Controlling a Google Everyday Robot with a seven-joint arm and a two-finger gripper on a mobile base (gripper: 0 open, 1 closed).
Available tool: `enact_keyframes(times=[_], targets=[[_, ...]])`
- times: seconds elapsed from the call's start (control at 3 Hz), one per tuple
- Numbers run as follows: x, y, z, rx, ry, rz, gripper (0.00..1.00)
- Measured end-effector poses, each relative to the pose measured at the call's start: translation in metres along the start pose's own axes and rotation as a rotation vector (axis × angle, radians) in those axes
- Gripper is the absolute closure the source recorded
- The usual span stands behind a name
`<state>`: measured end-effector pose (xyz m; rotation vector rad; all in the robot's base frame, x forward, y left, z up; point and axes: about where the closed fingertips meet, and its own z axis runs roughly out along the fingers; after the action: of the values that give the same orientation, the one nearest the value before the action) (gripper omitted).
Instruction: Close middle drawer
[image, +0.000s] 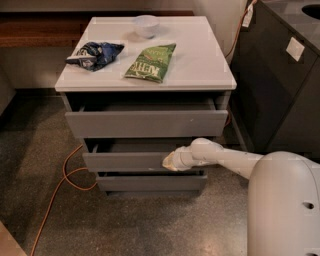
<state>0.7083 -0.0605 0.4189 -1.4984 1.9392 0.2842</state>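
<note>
The wide, matte-gray middle drawer (125, 162) juts partly out of the white-topped gray bench (200, 67), under the bench's taller top drawer (145, 123). The pale robot hand (169, 161) touches its slab face at the bench's front; whether it is clenched or released cannot be told.

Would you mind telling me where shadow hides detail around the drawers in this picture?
In the camera view, light is brightest on the white cabinet top; its overhang throws deep shadow into the top drawer; the middle drawer has a dim face and a dark tray; the gripper, at that face, is clearly lit.
</note>
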Motion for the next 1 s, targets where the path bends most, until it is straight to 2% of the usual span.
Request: enact_keyframes(times=[0.33, 1.0], targets=[[0.000, -0.007, 0.001, 0.016, -0.010, 0.001, 1.00], [0.000, 0.020, -0.009, -0.013, -0.047, 0.005, 1.00]])
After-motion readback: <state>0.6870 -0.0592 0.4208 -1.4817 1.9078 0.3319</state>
